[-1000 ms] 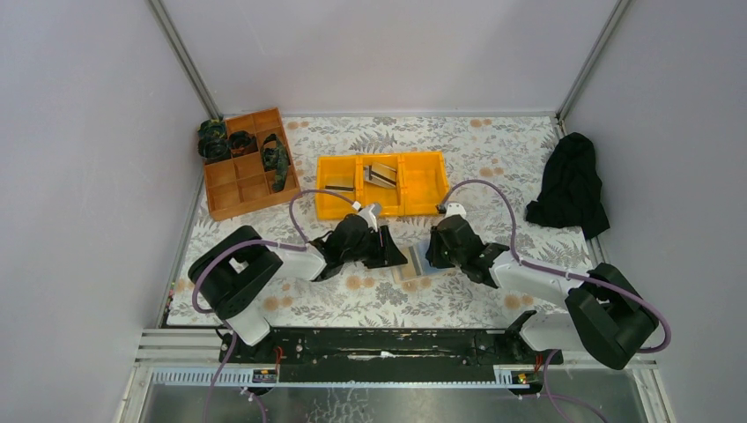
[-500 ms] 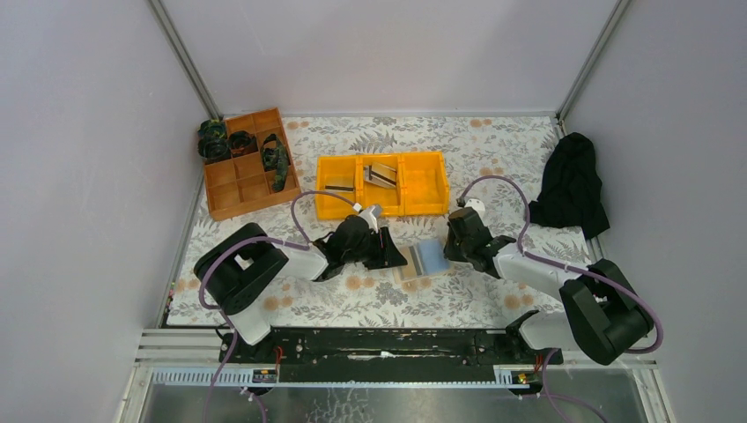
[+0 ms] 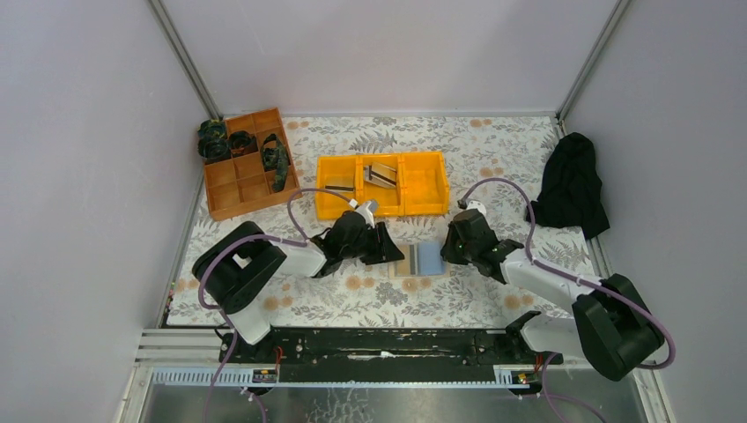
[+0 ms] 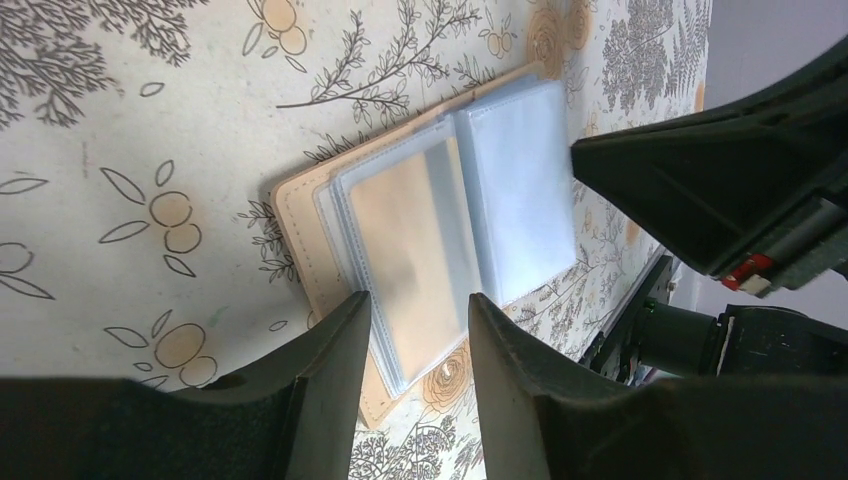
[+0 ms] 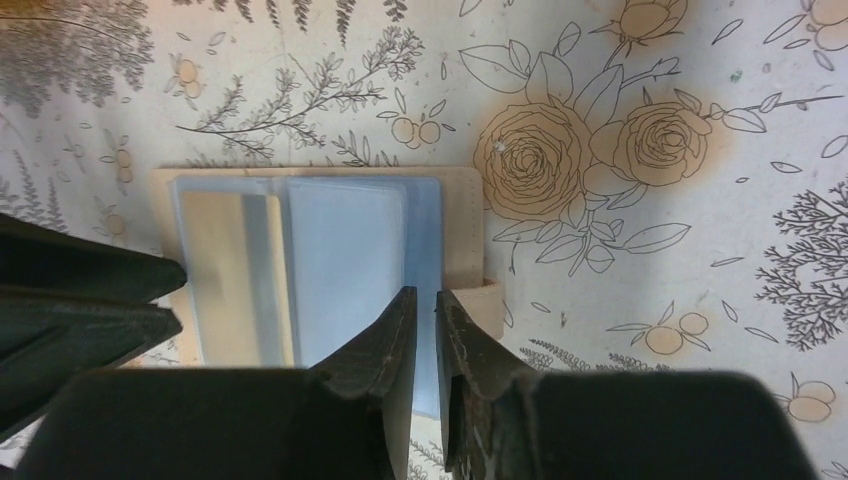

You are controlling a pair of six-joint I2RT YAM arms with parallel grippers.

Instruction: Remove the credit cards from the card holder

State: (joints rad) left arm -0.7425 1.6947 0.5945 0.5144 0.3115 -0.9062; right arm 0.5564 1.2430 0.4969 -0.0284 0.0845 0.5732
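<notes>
The card holder (image 3: 421, 260) lies open and flat on the flowered table between my two grippers, its tan cover underneath and pale blue sleeves facing up. A silvery-tan credit card (image 4: 410, 235) sits inside the left sleeve and also shows in the right wrist view (image 5: 235, 265). My left gripper (image 4: 420, 305) is open and empty, its fingers straddling the holder's (image 4: 520, 190) near left edge. My right gripper (image 5: 427, 300) is shut with only a thin slit between the fingers, just above the right blue sleeve of the holder (image 5: 340, 250) near its tan clasp tab (image 5: 480, 300).
A yellow three-compartment bin (image 3: 425, 183) stands behind the holder, with cards in its middle (image 3: 381, 174) and left (image 3: 339, 187) compartments. An orange-brown divided tray (image 3: 231, 198) sits at the back left. A black cloth (image 3: 573, 185) lies at the right edge.
The holder is still open with its blue sleeves showing. My right gripper swung back to the right, then came down over the holder's right side. The left gripper drew back slightly.
</notes>
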